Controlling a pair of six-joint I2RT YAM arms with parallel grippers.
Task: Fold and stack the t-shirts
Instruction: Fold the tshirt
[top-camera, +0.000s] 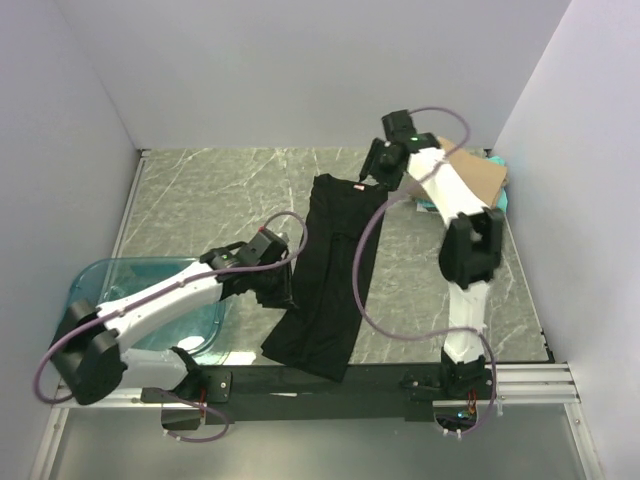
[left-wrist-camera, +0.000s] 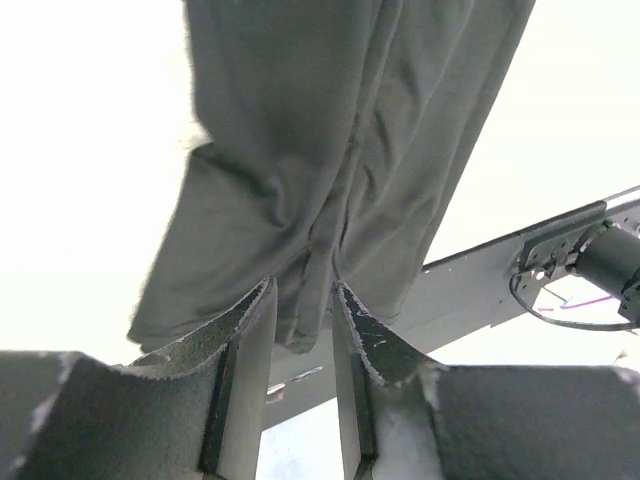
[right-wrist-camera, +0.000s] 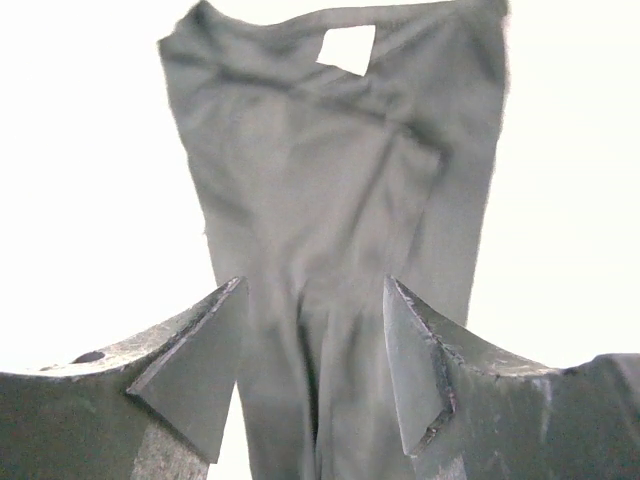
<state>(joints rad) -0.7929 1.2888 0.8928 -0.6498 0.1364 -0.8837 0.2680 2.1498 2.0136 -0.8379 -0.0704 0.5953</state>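
A clear blue bin (top-camera: 92, 272) sat at the lower left of the marbled grey table (top-camera: 220, 190). At the upper right lay a brown cardboard sheet (top-camera: 478, 178), with a teal cloth (top-camera: 503, 198) just beside it. A purple cable (top-camera: 363, 268) from the right arm looped over the table close along the garment's right edge.

The black t-shirt (top-camera: 330, 270) lay in the middle of the table, doubled into a long narrow strip. Its long axis ran from upper centre down to the black rail (top-camera: 330, 385) at the bottom of the overhead view. The collar end with its white label (right-wrist-camera: 347, 48) pointed to the top. The fabric was soft, matte and creased lengthwise.

The left fingers (left-wrist-camera: 250, 320) were nearly closed, holding nothing above the strip's left edge. The right fingers (right-wrist-camera: 200, 340) stood wide apart over the collar end, gripping nothing.
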